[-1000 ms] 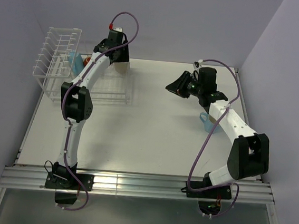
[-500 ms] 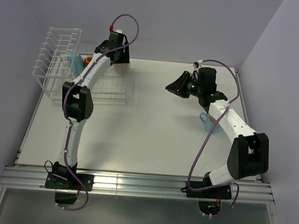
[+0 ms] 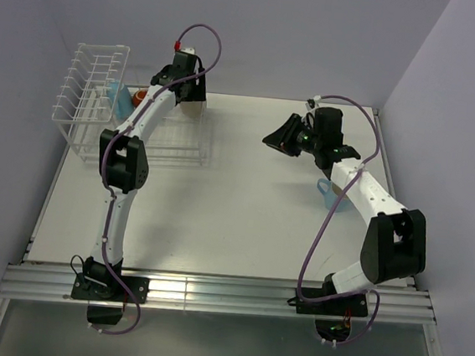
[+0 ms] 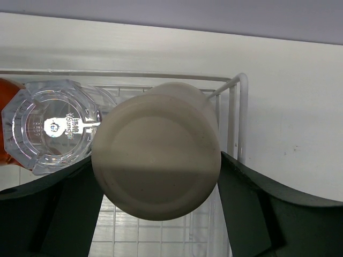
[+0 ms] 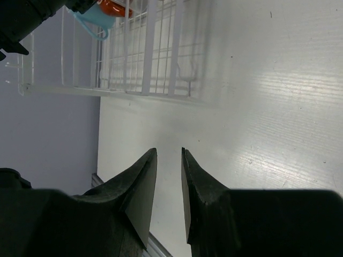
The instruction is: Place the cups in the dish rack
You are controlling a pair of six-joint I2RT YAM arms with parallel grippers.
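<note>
My left gripper point(image 3: 192, 94) point(image 4: 157, 159) is shut on the beige cup point(image 4: 155, 155) point(image 3: 195, 107), held upside down over the far right corner of the white wire dish rack point(image 3: 101, 110) point(image 4: 236, 107). Beside it in the rack stands the clear tumbler point(image 4: 51, 128), upside down, with the red-orange cup point(image 4: 4, 123) point(image 3: 140, 95) past it. One light blue mug point(image 3: 119, 99) point(image 5: 96, 19) sits in the rack. The other blue mug point(image 3: 334, 197) stands on the table, half hidden under my right arm. My right gripper point(image 3: 277, 138) point(image 5: 169, 152) hovers mid-table, nearly shut on nothing.
The rack's tall plate slots point(image 3: 92, 71) rise at the far left. Purple walls close in the table at the back and on both sides. The metal rail point(image 3: 209, 293) runs along the near edge.
My left gripper has shifted slightly toward the back with the beige cup. The right arm has barely moved.
</note>
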